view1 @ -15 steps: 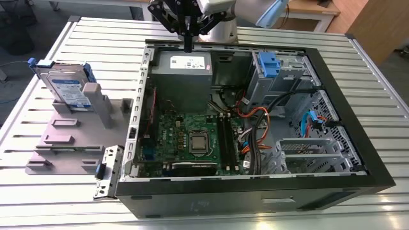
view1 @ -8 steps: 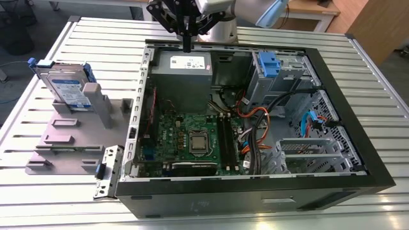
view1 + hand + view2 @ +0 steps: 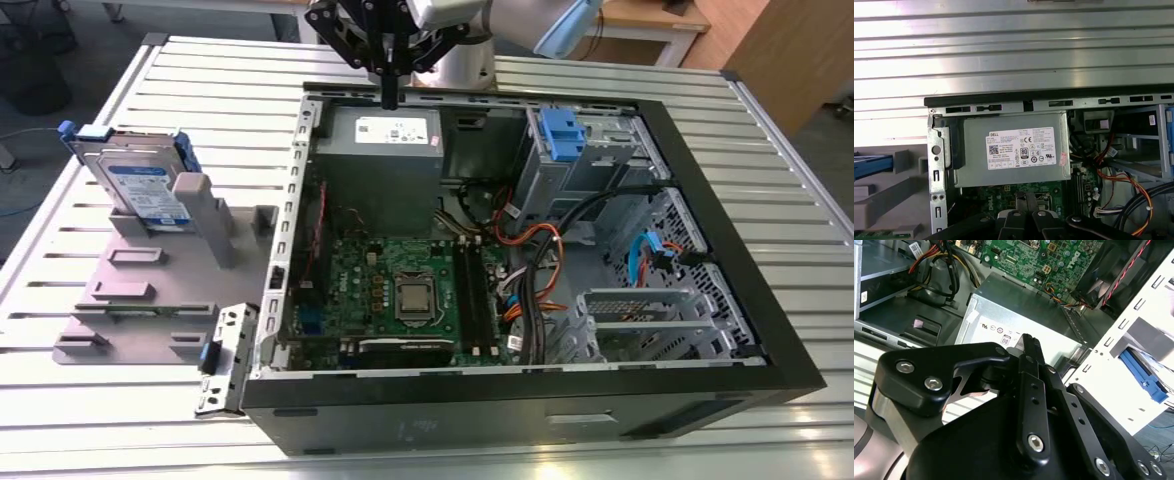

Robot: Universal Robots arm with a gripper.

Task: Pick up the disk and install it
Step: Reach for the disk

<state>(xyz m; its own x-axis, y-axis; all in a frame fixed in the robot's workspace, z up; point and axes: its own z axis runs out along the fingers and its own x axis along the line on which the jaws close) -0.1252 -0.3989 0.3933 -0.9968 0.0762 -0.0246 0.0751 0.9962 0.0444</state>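
Observation:
The disk [image 3: 140,188] stands on edge in a grey holder [image 3: 147,290] on the table at the exterior view's left, outside the computer case. It is silver with a white-and-blue label and a blue bracket; a blue edge of it [image 3: 871,165] appears in the first wrist view. My gripper [image 3: 388,98] hangs above the back rim of the open case [image 3: 310,140], over the grey power-supply box [image 3: 387,160]. Its black fingers [image 3: 1027,342] are shut together with nothing between them, well away from the disk. The fingertips [image 3: 1026,200] point at the power-supply box [image 3: 1011,150].
Inside the case lie a green motherboard [image 3: 400,290], bundles of cables [image 3: 534,260] and a silver drive cage with a blue latch [image 3: 561,135]. A loose metal bracket [image 3: 224,355] leans against the case's side. The ribbed metal table [image 3: 120,420] surrounds everything.

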